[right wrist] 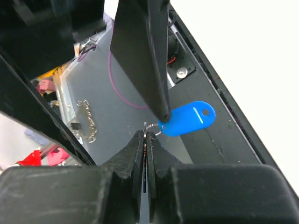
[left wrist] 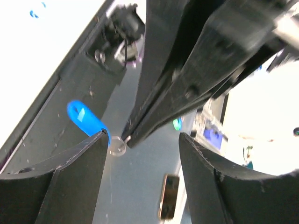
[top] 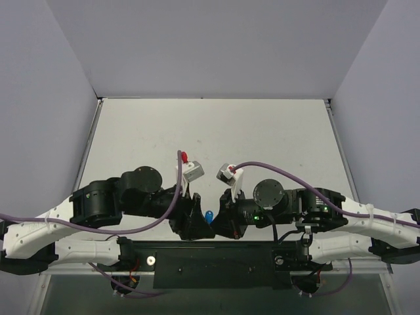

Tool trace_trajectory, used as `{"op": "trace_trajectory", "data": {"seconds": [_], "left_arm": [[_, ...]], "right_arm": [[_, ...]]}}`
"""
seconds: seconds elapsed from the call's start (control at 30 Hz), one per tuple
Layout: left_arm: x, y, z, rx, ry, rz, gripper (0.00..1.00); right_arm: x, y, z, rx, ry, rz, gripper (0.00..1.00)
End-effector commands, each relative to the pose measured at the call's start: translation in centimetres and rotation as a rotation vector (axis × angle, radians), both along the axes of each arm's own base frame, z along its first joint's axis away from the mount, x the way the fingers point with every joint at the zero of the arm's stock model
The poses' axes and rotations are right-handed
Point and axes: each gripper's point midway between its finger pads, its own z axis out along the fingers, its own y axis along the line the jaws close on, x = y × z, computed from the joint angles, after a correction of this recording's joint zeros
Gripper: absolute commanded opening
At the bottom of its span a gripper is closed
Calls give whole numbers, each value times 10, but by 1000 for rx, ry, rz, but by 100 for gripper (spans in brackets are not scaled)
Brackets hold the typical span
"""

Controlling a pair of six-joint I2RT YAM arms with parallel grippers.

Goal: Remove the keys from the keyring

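Observation:
The blue tag [top: 209, 216] of the keyring hangs between my two grippers over the table's near edge. My right gripper [right wrist: 145, 136] is shut on a thin metal piece seen edge-on, the key [right wrist: 145, 128]. The thin ring [right wrist: 157, 131] links the key to the tag [right wrist: 189, 119]. My left gripper [left wrist: 142, 140] is open. Its left finger [left wrist: 79, 177] rests against the tag [left wrist: 84, 116] and the silvery ring [left wrist: 117, 147]. In the right wrist view that finger [right wrist: 145, 56] comes down from above and its tip touches the tag's ring end. In the top view the left gripper [top: 195, 220] and the right gripper [top: 223, 220] nearly meet.
The black base plate [top: 216, 259] of the arms lies under the grippers. Purple cables [top: 176, 190] loop over both wrists. The white table [top: 216, 131] stretches away behind the arms, with grey walls on three sides. A small dark gold-edged object [left wrist: 168, 196] lies below, off the table.

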Motion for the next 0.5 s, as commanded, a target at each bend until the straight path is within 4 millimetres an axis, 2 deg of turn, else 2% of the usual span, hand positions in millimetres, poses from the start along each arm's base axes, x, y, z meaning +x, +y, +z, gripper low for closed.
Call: {"op": "trace_trajectory", "data": {"seconds": [0.0, 0.17, 0.2, 0.23, 0.27, 0.3, 0.47], "left_arm": [[26, 4, 56, -243, -105, 138, 73], [31, 21, 73, -356, -159, 184, 73], [28, 25, 84, -407, -172, 177, 73], [27, 26, 82, -415, -178, 169, 73], [24, 28, 87, -457, -201, 153, 73], [22, 29, 89, -477, -212, 140, 73], [5, 36, 106, -681, -323, 36, 73]], "right_arm": [[-8, 9, 25, 143, 64, -21, 0], [-2, 10, 34, 235, 108, -84, 0], [-1, 10, 44, 280, 122, -92, 0], [-1, 10, 42, 289, 126, -97, 0], [-2, 10, 51, 334, 138, -97, 0], [-3, 11, 49, 339, 147, -93, 0], [-13, 10, 73, 441, 171, -31, 0]]}}
